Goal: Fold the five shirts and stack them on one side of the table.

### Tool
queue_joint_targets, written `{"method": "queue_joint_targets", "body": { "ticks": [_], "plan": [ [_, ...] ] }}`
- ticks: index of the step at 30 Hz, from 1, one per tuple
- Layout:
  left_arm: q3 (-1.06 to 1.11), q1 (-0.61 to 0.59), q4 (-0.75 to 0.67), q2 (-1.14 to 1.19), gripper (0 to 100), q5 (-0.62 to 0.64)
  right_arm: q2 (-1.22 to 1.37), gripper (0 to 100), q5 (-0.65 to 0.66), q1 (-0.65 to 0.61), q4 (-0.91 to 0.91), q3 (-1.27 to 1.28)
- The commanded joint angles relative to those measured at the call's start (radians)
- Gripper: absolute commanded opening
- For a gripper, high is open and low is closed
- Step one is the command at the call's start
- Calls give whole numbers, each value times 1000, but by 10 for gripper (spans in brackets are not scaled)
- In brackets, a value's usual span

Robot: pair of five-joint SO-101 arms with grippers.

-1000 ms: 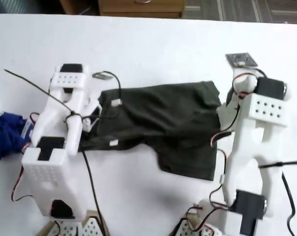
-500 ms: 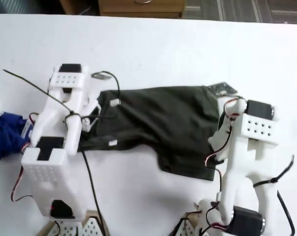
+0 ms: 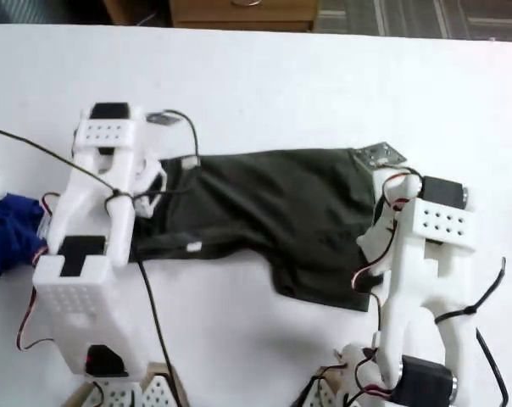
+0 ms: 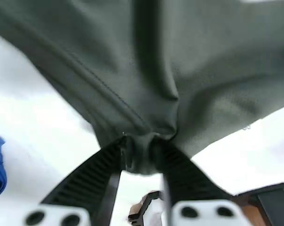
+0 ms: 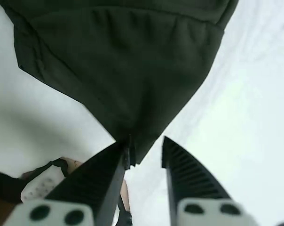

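Dark green shirt (image 4: 179,61) is bunched tight between the closed left fingers (image 4: 114,157). The right fingers (image 5: 175,157) stand apart, its edge against one. It lies spread on the white counter (image 3: 281,76) between both arms, with blue cloth (image 3: 6,229) beside the left arm.

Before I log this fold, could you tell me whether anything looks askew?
The dark green shirt lies rumpled and skewed, one end bunched in the left gripper. The right gripper is open at its other end. A blue shirt sits crumpled nearby.

Matt cloth shirt (image 3: 281,212), smooth table (image 3: 264,76)
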Motion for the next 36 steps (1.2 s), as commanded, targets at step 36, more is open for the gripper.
{"method": "queue_joint_targets", "body": {
  "ticks": [36],
  "plan": [
    [-558,-32,-219,350,24,454,509,18,-336,-232,-460,-623]
  ]
}}
